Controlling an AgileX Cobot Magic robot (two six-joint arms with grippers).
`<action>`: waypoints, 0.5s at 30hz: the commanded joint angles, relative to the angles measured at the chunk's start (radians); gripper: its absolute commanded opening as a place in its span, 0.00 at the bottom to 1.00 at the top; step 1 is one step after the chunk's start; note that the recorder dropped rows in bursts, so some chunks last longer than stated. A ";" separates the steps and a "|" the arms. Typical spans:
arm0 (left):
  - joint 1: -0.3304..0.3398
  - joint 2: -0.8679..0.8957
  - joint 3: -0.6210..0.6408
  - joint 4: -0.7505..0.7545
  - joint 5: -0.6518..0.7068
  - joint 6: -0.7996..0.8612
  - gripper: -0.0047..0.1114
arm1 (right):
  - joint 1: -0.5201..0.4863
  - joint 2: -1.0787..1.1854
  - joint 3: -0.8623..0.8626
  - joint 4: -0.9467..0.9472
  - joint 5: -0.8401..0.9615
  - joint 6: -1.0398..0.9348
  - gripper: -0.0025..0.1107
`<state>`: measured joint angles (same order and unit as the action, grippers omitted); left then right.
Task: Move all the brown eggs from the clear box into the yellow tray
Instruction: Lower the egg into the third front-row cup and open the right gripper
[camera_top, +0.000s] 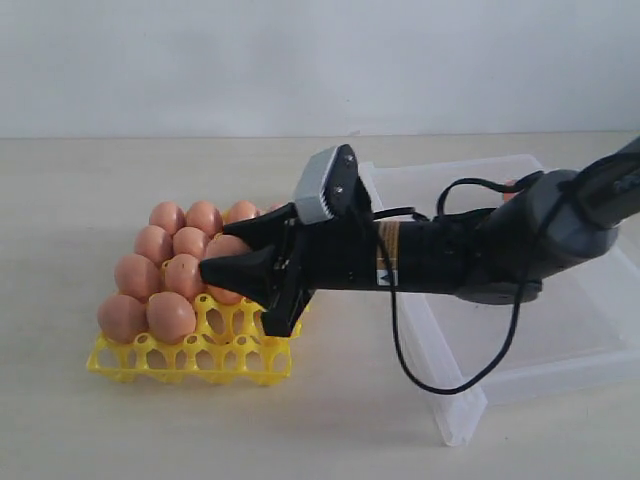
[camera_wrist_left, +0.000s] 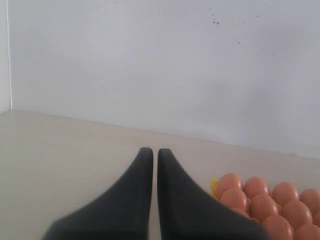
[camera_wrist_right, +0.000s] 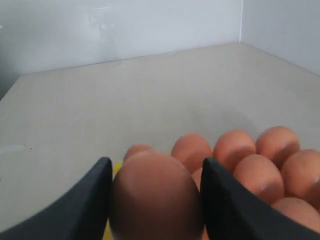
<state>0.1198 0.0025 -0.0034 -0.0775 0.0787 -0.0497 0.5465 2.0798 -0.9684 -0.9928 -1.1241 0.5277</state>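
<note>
One brown egg (camera_wrist_right: 155, 200) sat clamped between the jaws of the right gripper (camera_wrist_right: 156, 162), above the yellow tray (camera_top: 200, 360) and next to the seated eggs (camera_top: 165, 265); the placing step was in hand. The next move would call for lowering into a vacant cup, then a gentle release. Only the left wrist view showed the left gripper (camera_wrist_left: 150, 152), closed on nothing. Only the exterior view showed the clear box (camera_top: 600, 330).

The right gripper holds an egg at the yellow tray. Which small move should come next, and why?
Probably lower the right gripper a little, then open it. Its fingers clamp a brown egg beside the eggs already seated, and the yellow tray has empty cups along its near edge.
</note>
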 joint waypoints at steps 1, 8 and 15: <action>-0.002 -0.002 0.003 -0.009 -0.003 -0.009 0.07 | 0.058 0.063 -0.080 -0.009 0.018 -0.002 0.02; -0.002 -0.002 0.003 -0.009 -0.001 -0.009 0.07 | 0.081 0.085 -0.106 -0.022 0.127 0.004 0.02; -0.002 -0.002 0.003 -0.009 -0.001 -0.009 0.07 | 0.081 0.085 -0.106 -0.030 0.130 0.008 0.02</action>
<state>0.1198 0.0025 -0.0034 -0.0775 0.0787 -0.0497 0.6267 2.1700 -1.0682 -1.0137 -0.9917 0.5340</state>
